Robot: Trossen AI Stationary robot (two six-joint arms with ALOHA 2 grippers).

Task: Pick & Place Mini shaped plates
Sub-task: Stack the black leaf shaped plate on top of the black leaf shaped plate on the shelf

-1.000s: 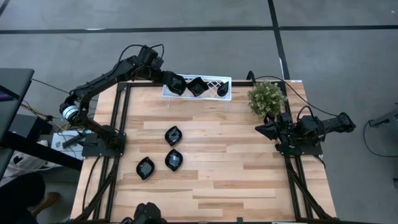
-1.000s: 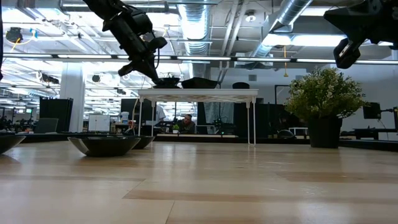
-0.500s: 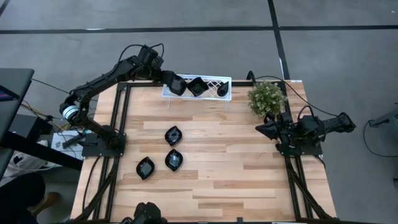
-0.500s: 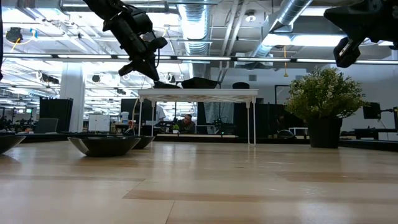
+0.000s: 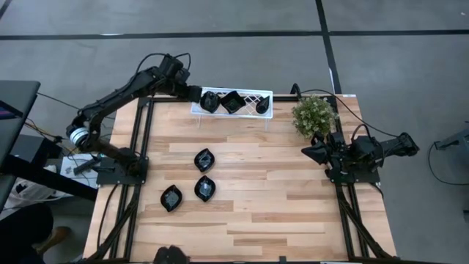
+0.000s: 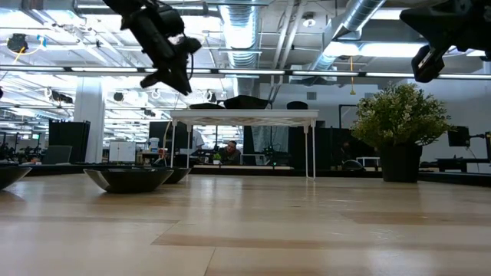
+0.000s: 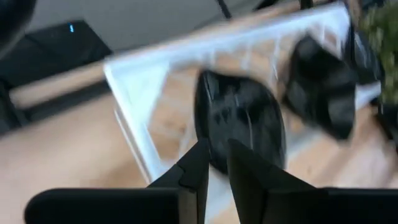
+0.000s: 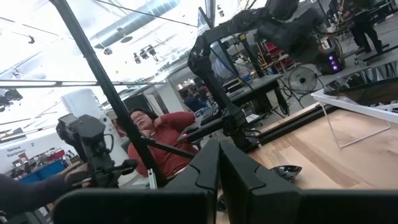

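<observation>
Now the left gripper (image 5: pixel 196 95) sits at the rack's (image 5: pixel 265 111) left end, upper centre of the high view, fingers a narrow slit apart and gripping nothing, just clear of the plate (image 7: pixel 239 121) resting there; a second plate (image 5: pixel 232 102) lies beside it on the rack, and three more (image 5: pixel 204 159) lie on the table (image 5: pixel 293 205), lower left of centre. Right gripper (image 5: pixel 306 151) waits at mid right by the plant (image 5: pixel 315 115), fingers pressed together, empty. Plates look glossy, stiff, light and breakable, likely slick: pinch across a raised rim, gently, not the flat middle.
</observation>
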